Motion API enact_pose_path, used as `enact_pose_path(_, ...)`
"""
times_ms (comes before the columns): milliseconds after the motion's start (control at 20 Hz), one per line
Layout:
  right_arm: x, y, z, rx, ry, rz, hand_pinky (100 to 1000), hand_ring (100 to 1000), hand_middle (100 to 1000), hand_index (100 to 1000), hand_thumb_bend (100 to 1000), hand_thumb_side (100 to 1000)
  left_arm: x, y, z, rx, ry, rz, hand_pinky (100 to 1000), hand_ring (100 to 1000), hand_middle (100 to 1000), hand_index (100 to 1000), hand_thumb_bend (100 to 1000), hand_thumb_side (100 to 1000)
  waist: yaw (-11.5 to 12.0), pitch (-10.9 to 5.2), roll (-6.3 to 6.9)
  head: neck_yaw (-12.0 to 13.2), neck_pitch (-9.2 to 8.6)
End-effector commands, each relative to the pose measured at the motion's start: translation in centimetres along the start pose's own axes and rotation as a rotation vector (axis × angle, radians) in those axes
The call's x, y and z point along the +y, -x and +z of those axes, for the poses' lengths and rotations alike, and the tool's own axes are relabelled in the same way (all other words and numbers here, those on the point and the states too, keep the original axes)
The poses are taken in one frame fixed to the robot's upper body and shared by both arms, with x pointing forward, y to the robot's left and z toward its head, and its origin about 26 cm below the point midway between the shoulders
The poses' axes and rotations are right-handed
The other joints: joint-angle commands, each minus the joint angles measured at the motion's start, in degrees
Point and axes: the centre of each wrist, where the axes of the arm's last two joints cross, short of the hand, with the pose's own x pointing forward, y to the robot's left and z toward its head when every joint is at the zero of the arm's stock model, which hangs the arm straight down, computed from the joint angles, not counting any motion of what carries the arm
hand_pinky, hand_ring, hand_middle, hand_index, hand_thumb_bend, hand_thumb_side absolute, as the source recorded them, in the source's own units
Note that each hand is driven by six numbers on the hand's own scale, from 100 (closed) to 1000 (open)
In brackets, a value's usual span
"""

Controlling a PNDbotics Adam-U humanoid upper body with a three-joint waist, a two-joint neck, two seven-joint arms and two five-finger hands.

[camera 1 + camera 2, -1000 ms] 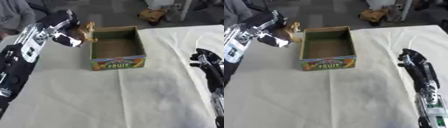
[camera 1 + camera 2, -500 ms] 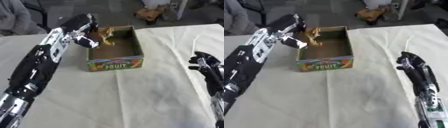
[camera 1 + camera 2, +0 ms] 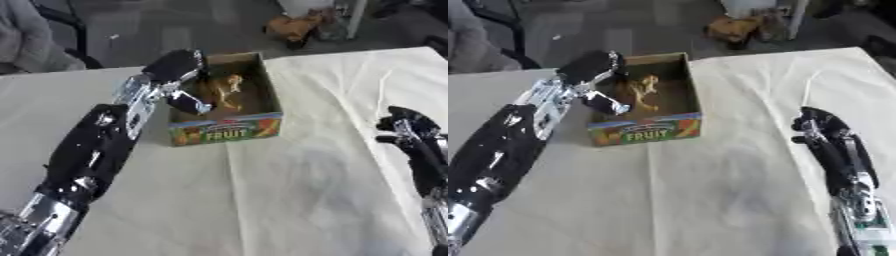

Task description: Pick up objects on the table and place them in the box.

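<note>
A cardboard box [image 3: 229,129] with a "FRUIT" label on its front wall stands open-topped at the far middle of the cloth-covered table. My left hand [image 3: 178,70] reaches over the box's left wall, fingers and thumb curled on a small tan-orange toy [image 3: 229,88] that hangs inside the box, just above its floor. My right hand [image 3: 817,126] hovers at the table's right side, well apart from the box, fingers relaxed and holding nothing.
A cream cloth [image 3: 297,190] covers the table. The table's far edge runs just behind the box. A brown object [image 3: 294,27] lies on the floor beyond it. A grey sleeve [image 3: 31,45] shows at the far left.
My left hand has carried the tan toy rightward from beside the box's left wall to inside the box. The right hand has stayed in place. The view has shifted a little.
</note>
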Motion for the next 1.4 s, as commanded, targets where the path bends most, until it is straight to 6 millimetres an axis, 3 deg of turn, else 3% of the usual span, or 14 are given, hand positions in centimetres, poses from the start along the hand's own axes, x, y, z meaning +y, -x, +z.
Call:
enact_pose_path(50,0.0,-0.9,-0.5,-0.033,-0.010,0.008,647,718,618,783,100,555,0.3,0.7,0.0,0.049,-0.019,-0.022,244,314,324,428,406,276,-0.10,-0.72,-0.20,0.09,-0.72)
enact_pose_path(200,0.0,-0.9,-0.5,-0.034,-0.010,0.008,647,718,618,783,100,554,-0.4,0.8,0.1,0.080,0.006,-0.023,250,322,333,439,411,285,-0.06,-0.63,-0.22,0.03,-0.75)
enact_pose_path(550,0.0,-0.9,-0.6,-0.034,-0.011,0.009,646,718,618,783,100,551,-0.9,1.0,0.4,0.091,0.142,-0.054,418,463,467,665,591,403,0.05,-0.69,-0.35,0.03,-0.90)
enact_pose_path(700,0.0,-0.9,-0.6,-0.035,-0.011,0.009,646,718,618,783,100,551,-0.5,1.0,0.3,0.085,0.181,-0.055,418,463,467,665,591,403,0.09,-0.72,-0.38,0.00,-0.91)
enact_pose_path(750,0.0,-0.9,-0.6,-0.035,-0.011,0.009,646,718,618,783,100,550,-0.4,1.0,0.3,0.085,0.187,-0.053,593,637,648,801,780,415,0.09,-0.73,-0.38,0.00,-0.91)
enact_pose_path(900,0.0,-0.9,-0.5,-0.034,-0.011,0.010,646,718,618,783,100,550,-0.2,1.2,0.5,0.056,0.222,-0.042,593,637,648,801,780,415,0.13,-0.80,-0.40,-0.08,-0.96)
enact_pose_path(950,0.0,-0.9,-0.5,-0.034,-0.010,0.010,646,718,618,782,100,550,0.0,1.2,0.5,0.051,0.227,-0.037,790,826,803,841,861,474,0.16,-0.82,-0.40,-0.12,-0.95)
enact_pose_path(1150,-0.2,-0.8,-0.4,-0.031,0.000,0.011,646,718,618,782,100,551,2.9,2.0,0.8,0.021,0.067,0.006,803,820,776,814,815,411,0.57,-0.99,-0.43,-0.67,-0.87)
enact_pose_path(1400,-0.4,-0.7,-0.3,-0.025,0.013,0.014,645,718,618,782,100,551,5.5,2.6,2.5,0.007,-0.177,0.062,745,762,715,777,741,280,1.21,-1.20,-0.46,-1.45,-0.68)
